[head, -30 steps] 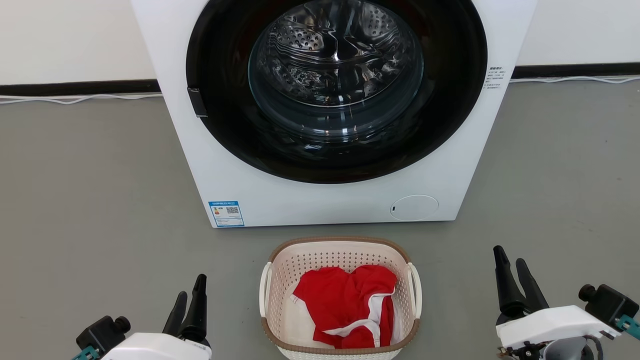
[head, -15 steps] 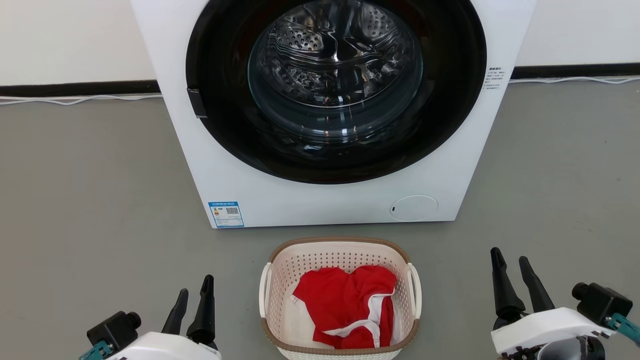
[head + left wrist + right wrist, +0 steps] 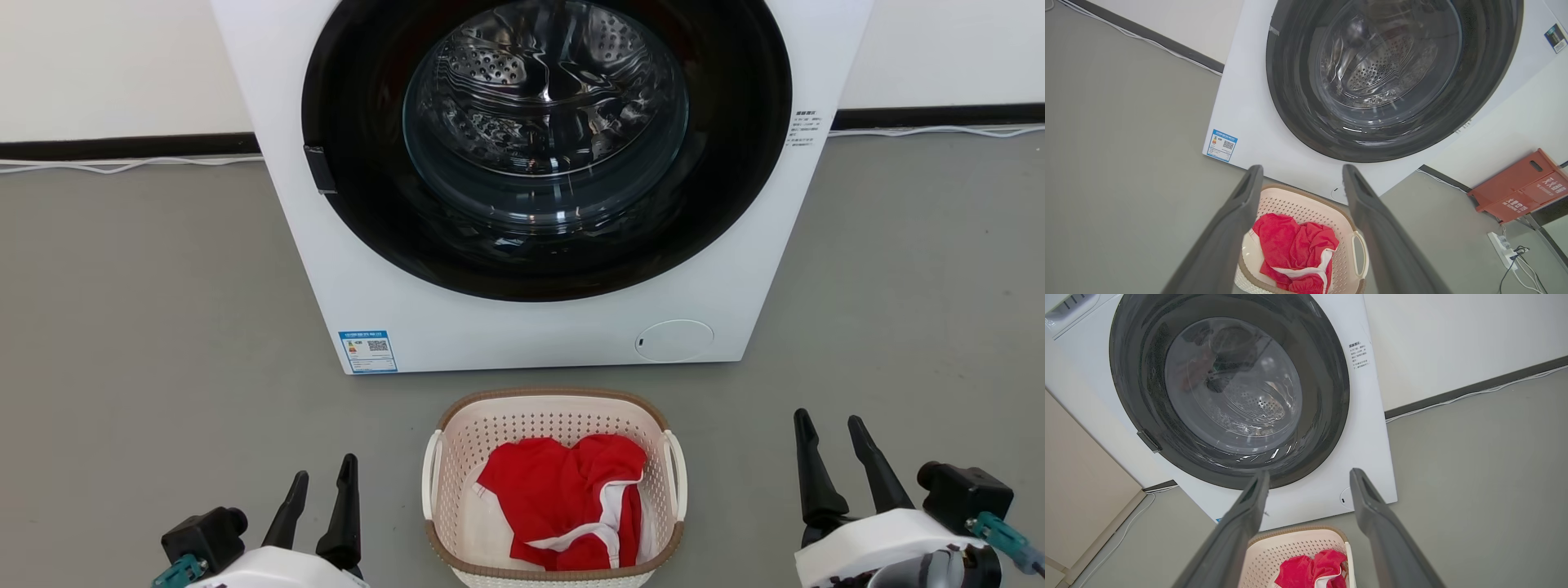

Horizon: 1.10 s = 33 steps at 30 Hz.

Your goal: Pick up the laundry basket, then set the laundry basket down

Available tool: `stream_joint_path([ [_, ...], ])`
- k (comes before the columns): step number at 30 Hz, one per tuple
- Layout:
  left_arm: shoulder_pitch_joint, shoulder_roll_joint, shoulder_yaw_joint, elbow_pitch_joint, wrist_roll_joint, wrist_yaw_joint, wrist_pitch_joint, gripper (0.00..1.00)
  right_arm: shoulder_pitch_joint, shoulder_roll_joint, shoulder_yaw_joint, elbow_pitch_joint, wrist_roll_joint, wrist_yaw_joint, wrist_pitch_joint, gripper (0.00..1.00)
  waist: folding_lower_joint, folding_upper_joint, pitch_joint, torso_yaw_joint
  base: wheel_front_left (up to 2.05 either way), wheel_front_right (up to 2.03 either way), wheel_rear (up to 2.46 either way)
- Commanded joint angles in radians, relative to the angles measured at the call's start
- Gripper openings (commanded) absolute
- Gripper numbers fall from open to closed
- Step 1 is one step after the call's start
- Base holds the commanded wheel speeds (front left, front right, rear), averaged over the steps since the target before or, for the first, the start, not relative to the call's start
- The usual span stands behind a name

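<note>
The laundry basket (image 3: 522, 426) stands on the grey floor (image 3: 163, 327) just in front of the washing machine (image 3: 457, 327), below its round glass door and apart from its front panel, so I judge that the picking up has not yet begun and the step in hand is the approach. The left gripper (image 3: 325, 472) hovers in front of the machine's lower left corner, and the right gripper (image 3: 829, 423) in front of it and a little beyond its lower right corner. Both are farther from the machine than the basket's far rim, both have their fingers spread apart, and both hold nothing. The next move, as I think, calls for each gripper to come inward and down to the loop handle on its own side, the left handle (image 3: 429, 475) and the right handle (image 3: 678, 474). Both must then close together, because a lift from one side only would tip the light basket. To count: one washing machine, one basket with two handles, one red garment (image 3: 563, 498) with white trim lying inside it, and two grippers with two dark fingers each.
</note>
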<state>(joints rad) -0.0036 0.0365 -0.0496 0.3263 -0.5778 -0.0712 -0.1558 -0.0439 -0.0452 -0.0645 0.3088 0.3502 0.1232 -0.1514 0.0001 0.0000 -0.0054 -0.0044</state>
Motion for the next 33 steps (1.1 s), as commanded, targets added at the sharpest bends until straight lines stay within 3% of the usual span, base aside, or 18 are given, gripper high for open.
stream_joint_path([
  [1, -0.015, 0.009, 0.017, -0.021, 0.036, 0.007, -0.017, 1.0, -0.019, -0.005, 0.015, -0.018, -0.043, 0.006, -0.021, 1.0, -0.0001, 0.0, -0.001, 0.0, 0.0, 0.0, 0.0],
  [33, -0.018, 0.014, 0.0, 0.001, 0.381, 0.01, -0.106, 1.0, -0.021, -0.005, 0.005, 0.021, -0.408, 0.008, -0.11, 1.0, -0.0001, 0.0, 0.003, -0.012, 0.0, 0.0, 0.0],
])
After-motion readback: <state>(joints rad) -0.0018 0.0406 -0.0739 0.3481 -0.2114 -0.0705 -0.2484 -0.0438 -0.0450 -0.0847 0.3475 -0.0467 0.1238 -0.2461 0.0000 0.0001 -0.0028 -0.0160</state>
